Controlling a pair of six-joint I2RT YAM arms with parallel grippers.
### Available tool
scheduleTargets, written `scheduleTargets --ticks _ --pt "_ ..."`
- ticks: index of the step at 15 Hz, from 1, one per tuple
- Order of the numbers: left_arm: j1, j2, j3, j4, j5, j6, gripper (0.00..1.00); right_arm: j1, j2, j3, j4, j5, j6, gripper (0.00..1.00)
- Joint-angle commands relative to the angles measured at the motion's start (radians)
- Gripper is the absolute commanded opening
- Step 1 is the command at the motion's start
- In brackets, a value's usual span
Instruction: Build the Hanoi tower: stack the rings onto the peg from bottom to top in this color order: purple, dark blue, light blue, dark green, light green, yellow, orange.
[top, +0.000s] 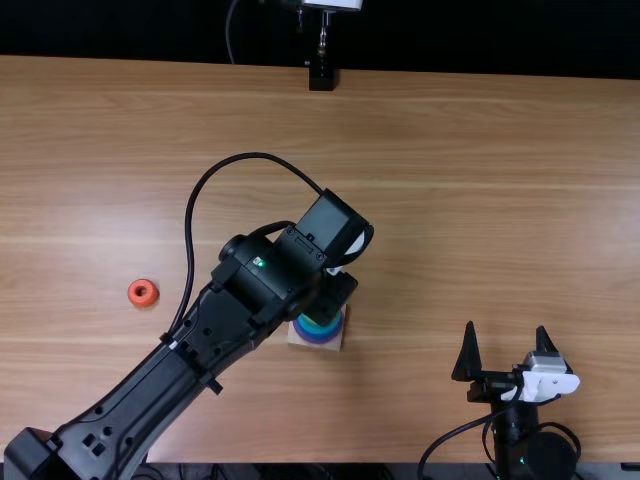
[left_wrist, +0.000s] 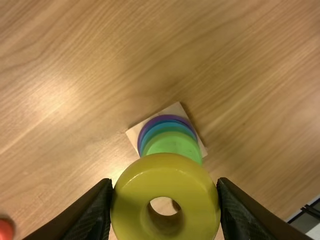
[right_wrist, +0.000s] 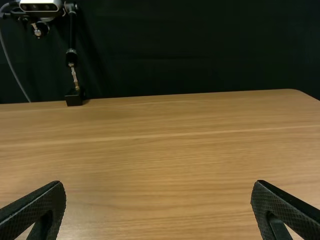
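In the top view, my left gripper (top: 332, 298) is over the stack of rings (top: 316, 332) on a square wooden base (top: 332, 342), hiding much of it. The left wrist view has my left gripper (left_wrist: 164, 181) shut on the yellow ring (left_wrist: 165, 170). Behind that ring are a green ring (left_wrist: 172, 143), blue tones and a purple ring (left_wrist: 162, 118); the peg is mostly hidden. An orange ring (top: 143, 293) lies on the table at the left. My right gripper (top: 506, 328) stands open at the near right, its fingers holding nothing; the right wrist view has this gripper (right_wrist: 158, 184) too.
A black stand (top: 322, 76) with a metal rod stands at the table's far edge. The left arm (top: 170, 375) stretches diagonally across the near left of the table (top: 460, 200), between the orange ring and the base. A cable loops above that arm.
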Motion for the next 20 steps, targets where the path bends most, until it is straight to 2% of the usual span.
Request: scheduleTargets --ticks 1,4,6,8,9,10,11,12,17,19,20 --pt "-0.02 0.02 0.04 -0.003 0.007 -0.006 0.0 -0.01 -0.011 -0.009 0.003 -0.006 -0.001 1.0" --pt "-0.021 0.021 0.046 -0.003 0.007 -0.007 0.0 -0.01 -0.011 -0.009 0.003 -0.006 -0.001 1.0" --pt "-0.026 0.021 0.045 -0.003 0.005 -0.042 0.0 -0.01 -0.011 -0.009 0.003 -0.006 -0.001 1.0" --pt "-0.026 0.021 0.045 0.005 0.014 -0.048 0.0 -0.01 -0.011 -0.009 0.003 -0.006 -0.001 1.0" --pt "-0.026 0.021 0.043 0.006 0.016 -0.048 0.16 -0.01 -0.011 -0.009 0.003 -0.006 -0.001 1.0" --pt "-0.026 0.021 0.043 0.001 0.018 -0.048 0.46 -0.01 -0.011 -0.009 0.003 -0.006 -0.002 1.0" --pt "-0.026 0.021 0.042 -0.001 0.018 -0.046 0.8 -0.01 -0.011 -0.009 0.003 -0.006 -0.001 1.0" --pt "-0.023 0.02 0.04 -0.003 0.018 -0.046 1.0 -0.01 -0.011 -0.009 0.003 -0.006 -0.001 1.0" --pt "-0.008 0.01 0.033 0.017 0.01 -0.044 1.0 -0.01 -0.011 -0.009 0.003 -0.006 -0.001 1.0" --pt "0.042 0.007 0.045 0.062 0.007 -0.041 1.0 -0.01 -0.011 -0.009 0.003 -0.006 -0.001 1.0" --pt "0.092 0.004 0.045 0.115 0.012 -0.042 1.0 -0.01 -0.011 -0.009 0.003 -0.006 -0.001 1.0"
